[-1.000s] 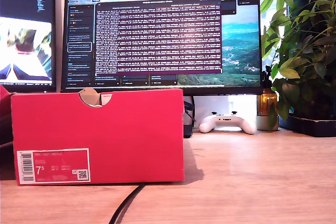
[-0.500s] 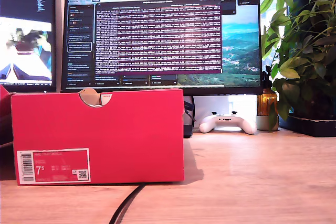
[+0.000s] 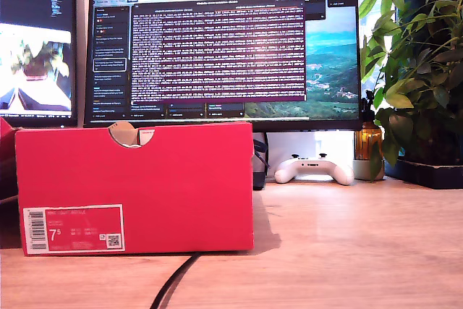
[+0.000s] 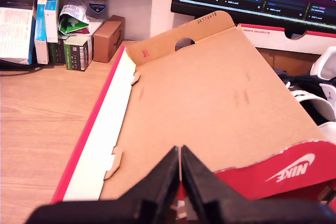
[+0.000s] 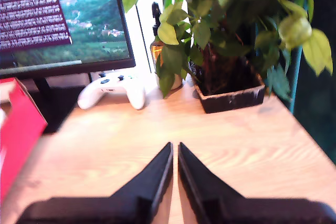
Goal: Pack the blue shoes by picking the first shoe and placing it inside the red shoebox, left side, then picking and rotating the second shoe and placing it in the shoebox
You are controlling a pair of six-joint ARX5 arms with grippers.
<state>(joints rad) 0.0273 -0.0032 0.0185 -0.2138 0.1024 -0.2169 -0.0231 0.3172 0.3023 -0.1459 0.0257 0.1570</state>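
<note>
Cardboard, pinkish-red outside and plain brown within, made up the red shoebox (image 4: pixel 210 103), and it looked light and fairly stiff, though its thin walls would likely buckle under a hard push. Nearest in the first wrist view, the fingers (image 4: pixel 157 184) of my first gripper (image 4: pixel 180 156) were pressed together, pinching nothing, just above the box's open lid with its white logo. My second gripper (image 5: pixel 175 150) was likewise closed on nothing, over bare desk (image 5: pixel 236 145) well apart from the box.

Just beyond the lid lay the blue shoes (image 4: pixel 310 98), only partly in view: dark uppers, white stripes and white laces at the edge of the first wrist view (whether they sat inside the box body could not be told). Judging by the look, each shoe would be moderately light, soft and grippy in the upper, firm in the sole; the heel collar or the sidewall near the laces seemed the soundest place to take hold.

In the exterior view the box stood at the left of the desk, its white barcode label (image 3: pixel 73 229) low on the near face and a half-round notch (image 3: pixel 131 134) in the top edge. Farther off sat a white game controller (image 3: pixel 313 168), then a potted plant (image 3: pixel 416 70) at the right and a monitor (image 3: pixel 221 45) behind.
</note>
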